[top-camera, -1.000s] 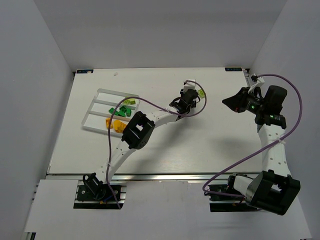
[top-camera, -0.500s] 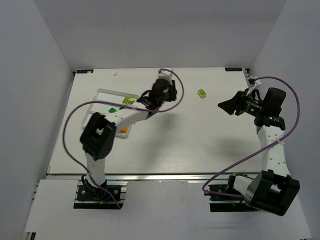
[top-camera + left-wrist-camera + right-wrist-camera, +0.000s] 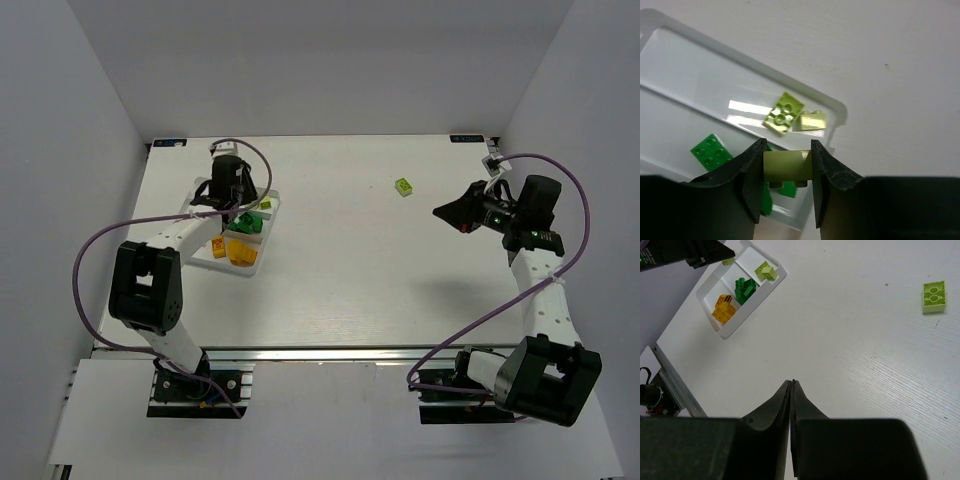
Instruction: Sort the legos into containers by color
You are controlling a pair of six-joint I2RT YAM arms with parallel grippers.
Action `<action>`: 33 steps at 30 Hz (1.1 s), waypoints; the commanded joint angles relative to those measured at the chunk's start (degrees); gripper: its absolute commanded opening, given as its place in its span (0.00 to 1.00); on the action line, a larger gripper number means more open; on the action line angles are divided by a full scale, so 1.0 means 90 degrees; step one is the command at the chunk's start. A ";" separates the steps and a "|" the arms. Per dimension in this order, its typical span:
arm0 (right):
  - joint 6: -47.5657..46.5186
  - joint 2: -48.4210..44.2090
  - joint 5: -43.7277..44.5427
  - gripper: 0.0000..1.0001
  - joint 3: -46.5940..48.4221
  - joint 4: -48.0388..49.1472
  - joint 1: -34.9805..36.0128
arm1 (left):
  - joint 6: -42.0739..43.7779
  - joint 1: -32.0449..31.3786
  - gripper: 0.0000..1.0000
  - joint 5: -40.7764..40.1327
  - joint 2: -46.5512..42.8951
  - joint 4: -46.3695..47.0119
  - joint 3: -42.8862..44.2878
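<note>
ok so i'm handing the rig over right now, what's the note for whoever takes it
Grips: the left pincer is shut on a pale lime brick, held over the divided tray, not yet released. The right pincer is shut, empty, above the table.
Done: orange-yellow bricks, dark green bricks and two lime bricks sit in separate compartments.
Left: drop the held brick with the lime ones, then fetch the loose lime brick from the table.

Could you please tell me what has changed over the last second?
The left gripper swung left across the table to above the tray, gripping a pale lime brick. The right gripper edged slightly and is shut, empty. The loose lime brick on the table and the tray stayed put.
</note>
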 commanded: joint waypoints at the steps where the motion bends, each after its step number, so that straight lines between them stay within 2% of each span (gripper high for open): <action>1: -0.0117 0.0089 0.0105 0.06 -0.0031 0.0185 0.0081 | -0.0051 0.0421 0.06 0.0120 0.0193 -0.0252 0.0200; 5: -0.0166 0.0147 0.0232 0.10 -0.0031 0.0185 0.0130 | -0.0138 0.0773 0.06 0.0345 0.0730 -0.0222 0.0512; 12: -0.0244 0.0342 0.0379 0.15 0.0008 0.0127 0.0287 | -0.0168 0.0979 0.09 0.0628 0.1629 -0.0222 0.1303; 15: -0.0437 0.0372 0.0467 0.17 0.0028 0.0107 0.0355 | -0.0187 0.1047 0.13 0.0638 0.1932 -0.0281 0.1539; 16: -0.0478 0.0391 0.0506 0.20 0.0028 0.0097 0.0374 | -0.0187 0.1047 0.17 0.0638 0.2058 -0.0320 0.1742; 17: -0.0507 0.0382 0.0516 0.22 0.0038 0.0087 0.0384 | -0.0187 0.1047 0.31 0.0638 0.2117 -0.0359 0.1792; 18: -0.0537 0.0391 0.0525 0.25 0.0038 0.0068 0.0423 | -0.0187 0.1105 0.40 0.0629 0.2166 -0.0398 0.1831; 19: -0.0566 0.0401 0.0526 0.35 0.0047 0.0068 0.0433 | -0.0187 0.1106 0.48 0.0628 0.2186 -0.0466 0.1870; 21: -0.0693 0.0440 0.0564 0.41 0.0076 0.0029 0.0482 | -0.0168 0.1106 0.61 0.0638 0.2177 -0.0476 0.1851; 22: -0.0722 0.0450 0.0584 0.45 0.0086 0.0009 0.0492 | -0.0158 0.1106 0.65 0.0638 0.2138 -0.0447 0.1822; 24: -0.0781 0.0508 0.0720 0.46 0.0125 -0.0010 0.0550 | -0.0129 0.1106 0.70 0.0609 0.1992 -0.0447 0.1763; 30: -0.0907 0.0645 0.1305 0.51 0.0271 -0.0089 0.0736 | -0.0168 0.1106 0.72 0.0901 0.1387 -0.0428 0.1424; 33: -0.1015 0.0820 0.2115 0.58 0.0418 0.0087 0.0911 | -0.0353 0.1009 0.64 0.1194 0.0392 0.0194 0.0663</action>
